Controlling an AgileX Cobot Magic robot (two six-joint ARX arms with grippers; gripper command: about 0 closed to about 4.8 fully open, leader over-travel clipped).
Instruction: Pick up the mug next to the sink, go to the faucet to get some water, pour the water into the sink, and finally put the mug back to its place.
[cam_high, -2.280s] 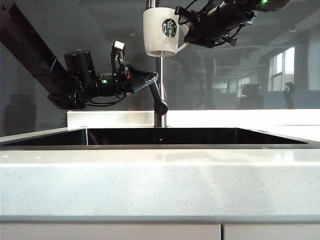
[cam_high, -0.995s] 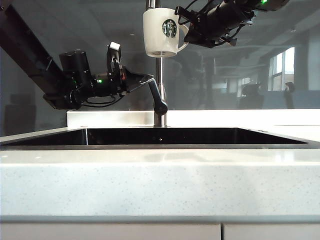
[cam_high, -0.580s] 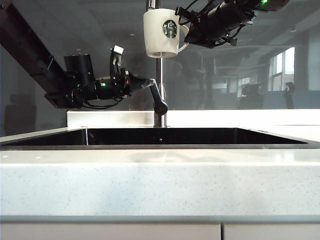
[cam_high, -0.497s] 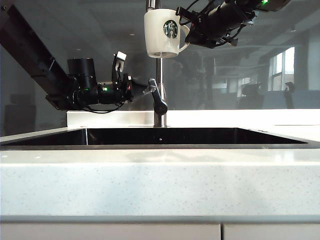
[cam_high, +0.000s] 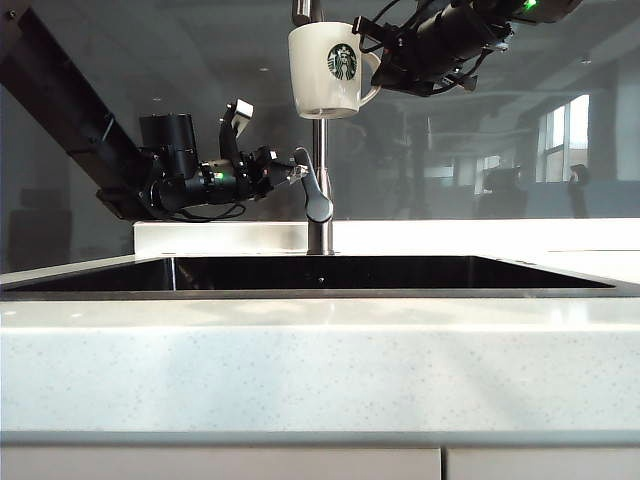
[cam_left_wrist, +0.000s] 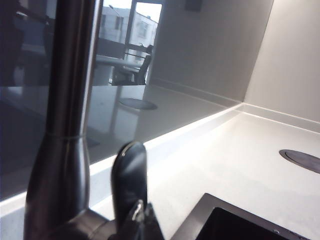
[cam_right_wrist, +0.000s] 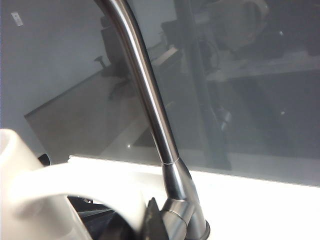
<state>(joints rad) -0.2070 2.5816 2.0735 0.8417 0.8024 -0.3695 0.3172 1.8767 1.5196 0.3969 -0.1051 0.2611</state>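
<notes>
Exterior view: the white ceramic cylindrical mug (cam_high: 327, 70) with its round green logo hangs upright high over the back edge of the large black-bottomed rectangular sink (cam_high: 320, 273), in front of the tall brushed-steel tube faucet (cam_high: 320, 175) so that the tube runs up behind it. The right gripper (cam_high: 372, 62) reaches in from the upper right and pinches the mug's white side handle, its fingers closed on it. Lower and to the left, the left gripper (cam_high: 297, 172) stretches level from its black arm toward the faucet, fingers pressed together, with its tip at the top of the grey paddle-shaped lever (cam_high: 316, 195); whether the tip touches the lever cannot be told from here. The lever slants down toward the base of the tube, and its rounded end sits just above the speckled white countertop (cam_high: 320, 365) behind the basin.

Left wrist view shows the steel tube close up, with the dark paddle of the lever (cam_left_wrist: 129, 182) standing beside it and the closed fingertips (cam_left_wrist: 138, 215) right against its lower part.

Right wrist view shows the mug's white rim and handle (cam_right_wrist: 60, 192) blurred at the near edge, with the faucet (cam_right_wrist: 150, 107) rising beyond it
</notes>
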